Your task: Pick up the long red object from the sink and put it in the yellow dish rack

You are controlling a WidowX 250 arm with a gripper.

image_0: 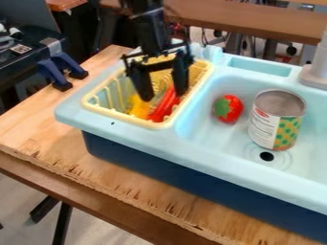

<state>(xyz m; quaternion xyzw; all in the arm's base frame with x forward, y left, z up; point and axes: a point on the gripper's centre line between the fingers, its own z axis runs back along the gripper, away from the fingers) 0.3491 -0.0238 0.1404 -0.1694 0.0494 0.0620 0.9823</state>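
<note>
Rough-edged wooden tabletop [46, 136]; smooth sink [207, 149]; jaws wide apart, empty, over slatted basket [116, 112]; elongated red piece [165, 105] inside

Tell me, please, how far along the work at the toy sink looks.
A yellow item and a red item already lie in the rack. Nothing looks held: the hand hangs open over them. The red-and-green toy and the can are in the basin, perhaps the part left, though the picture cannot settle whether either is to be moved.

The robot's arm [148, 29] is black and blocky. Its black hand [164, 95] has a narrow crossbar, jutting edges and two long fingers [142, 82] with tapering ends.
</note>
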